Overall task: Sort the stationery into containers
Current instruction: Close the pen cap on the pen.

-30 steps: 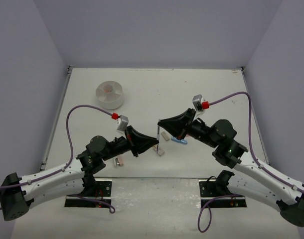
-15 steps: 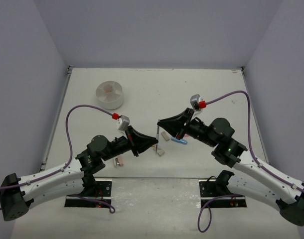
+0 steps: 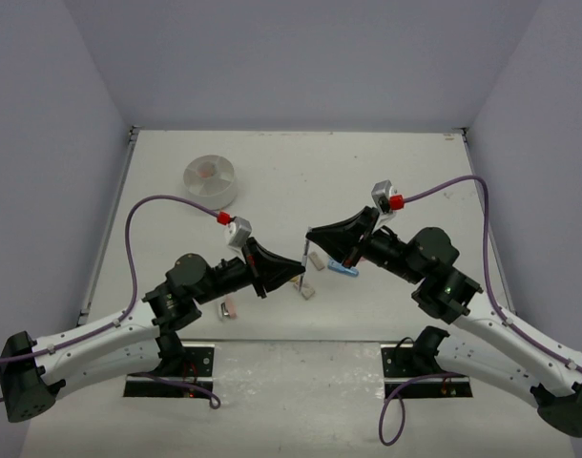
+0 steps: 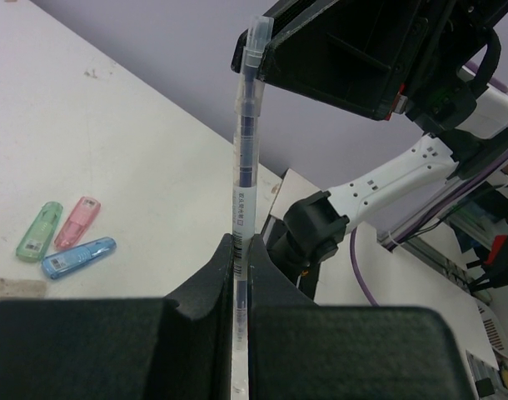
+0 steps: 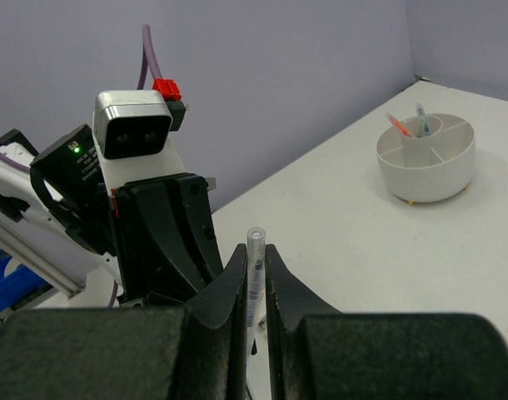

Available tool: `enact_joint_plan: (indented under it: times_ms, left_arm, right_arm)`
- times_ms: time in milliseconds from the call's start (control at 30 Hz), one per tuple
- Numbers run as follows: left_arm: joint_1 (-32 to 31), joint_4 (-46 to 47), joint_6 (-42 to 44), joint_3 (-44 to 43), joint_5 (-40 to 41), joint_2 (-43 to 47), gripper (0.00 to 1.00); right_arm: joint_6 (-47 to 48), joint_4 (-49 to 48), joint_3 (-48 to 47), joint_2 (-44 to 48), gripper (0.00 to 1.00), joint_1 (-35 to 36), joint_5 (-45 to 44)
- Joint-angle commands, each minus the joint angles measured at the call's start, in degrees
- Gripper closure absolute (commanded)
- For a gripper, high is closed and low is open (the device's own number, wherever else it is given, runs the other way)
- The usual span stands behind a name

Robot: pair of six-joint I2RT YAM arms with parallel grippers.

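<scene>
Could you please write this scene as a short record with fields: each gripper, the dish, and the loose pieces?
left gripper: shut on the pen, low on its barrel
right gripper: shut on the same pen's capped end
dish: far left on the table, two pens standing in its centre cup
loose pieces: green, pink and blue capsules, lying close together on the table

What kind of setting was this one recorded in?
Probably a lab robot test cell: plain lilac walls box in a white tabletop, the white-and-black left arm and right arm are bolted at its near edge, and a round white divided dish sits as a sorting prop.
</scene>
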State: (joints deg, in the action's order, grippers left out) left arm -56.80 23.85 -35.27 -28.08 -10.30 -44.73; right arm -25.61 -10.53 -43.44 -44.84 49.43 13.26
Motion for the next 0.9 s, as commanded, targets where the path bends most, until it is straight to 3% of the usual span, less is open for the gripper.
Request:
enact_joint_plan:
  times_ms: [0,233,333,567,867]
  left_arm:
    - [0.38,5.08,1.85,-5.32,2.20,1.75,1.00]
    - [0.46,5.90,2.20,-4.90,1.39,2.04,1.00]
    - [0.46,5.70,2.47,-5.13,1.16,1.51,1.00]
    - [0.46,4.41,4.02,-5.59,0.09,0.61,1.00]
    - [0.46,3.73,4.61,-5.93,-0.50,0.52,1.00]
  right_arm:
    - [1.35,6.40,0.46,-0.16,1.00,0.49,3.97]
    - [0.23,4.39,0.72,0.57,1.00,0.49,5.34]
    - [0.12,4.63,0.22,0.03,0.85,0.58,5.64]
    - [-0.24,4.69,-0.81,-0.12,0.68,0.51,5.51]
    - [-2.10,2.41,-2.71,-2.73,0.68,0.58,9.50]
